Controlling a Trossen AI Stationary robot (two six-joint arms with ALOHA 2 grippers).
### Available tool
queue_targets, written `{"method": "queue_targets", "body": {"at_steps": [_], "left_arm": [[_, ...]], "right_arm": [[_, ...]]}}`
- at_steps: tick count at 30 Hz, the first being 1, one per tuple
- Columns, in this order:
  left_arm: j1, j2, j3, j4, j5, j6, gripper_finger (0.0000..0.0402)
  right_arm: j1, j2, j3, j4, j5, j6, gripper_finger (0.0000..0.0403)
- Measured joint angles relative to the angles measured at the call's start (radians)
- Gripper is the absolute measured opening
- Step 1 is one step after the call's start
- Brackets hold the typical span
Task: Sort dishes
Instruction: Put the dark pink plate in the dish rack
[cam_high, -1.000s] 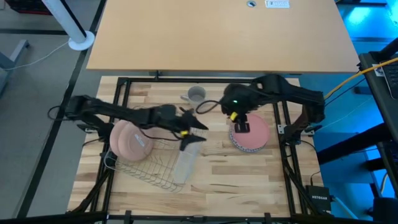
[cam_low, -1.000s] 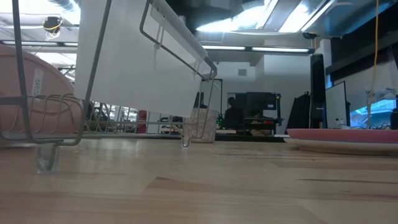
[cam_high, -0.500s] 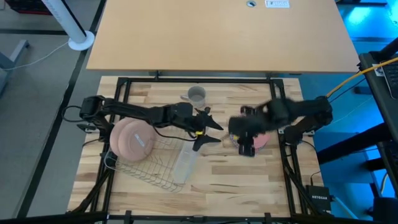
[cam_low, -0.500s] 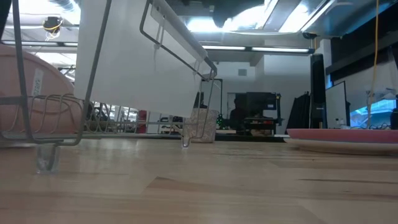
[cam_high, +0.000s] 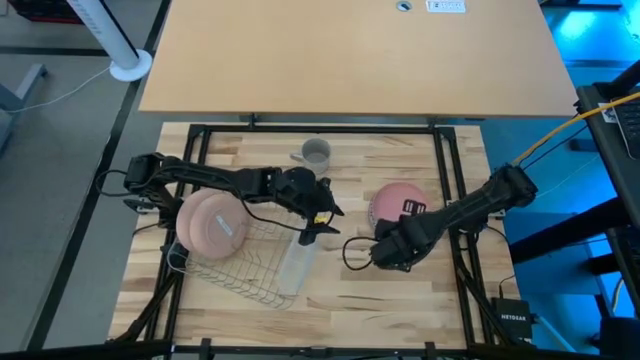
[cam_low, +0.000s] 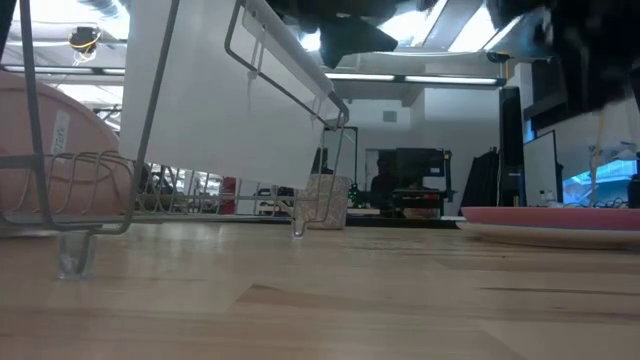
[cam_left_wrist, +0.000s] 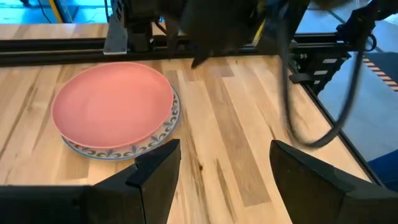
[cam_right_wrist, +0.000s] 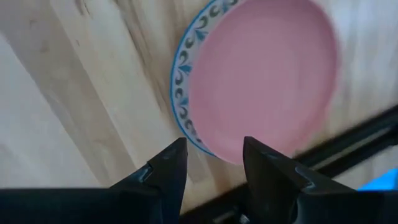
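Observation:
A salmon-pink plate (cam_high: 402, 202) lies face up on a blue-green patterned plate (cam_left_wrist: 163, 133) at the table's right; both also show in the right wrist view (cam_right_wrist: 261, 74). Another salmon-pink plate (cam_high: 210, 224) stands on edge in the left end of the wire rack (cam_high: 245, 262). My left gripper (cam_high: 328, 225) hovers open beside the rack's right end, pointing at the stacked plates. My right gripper (cam_high: 378, 255) hangs open over bare wood just near-left of the stack, pointing down, its fingers (cam_right_wrist: 166, 168) holding nothing.
A white, opaque panel (cam_high: 297, 262) leans in the rack's right end. A grey mug (cam_high: 316, 152) stands toward the far edge. A black frame (cam_high: 450, 170) borders the table. Bare wood (cam_high: 380, 310) lies along the near side.
My right gripper has swung from above the stacked plates down and toward the table's near edge, rolling as it went, and now hangs low beside the stack. My left gripper has edged a little toward the right and tipped nearer to level. The plates have not moved.

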Motion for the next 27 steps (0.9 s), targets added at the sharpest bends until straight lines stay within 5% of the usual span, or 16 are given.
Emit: {"method": "queue_targets", "body": {"at_steps": [10,27], "left_arm": [[0.000,0.000,0.000,-0.004,0.000,0.000,0.0237],[0.000,0.000,0.000,-0.002,-0.001,-0.001,0.0237]], "right_arm": [[0.000,0.000,-0.258,0.268,-0.072,0.002,0.0161],[-0.035,0.001,-0.395,0.368,0.017,0.000,0.0161]]}}
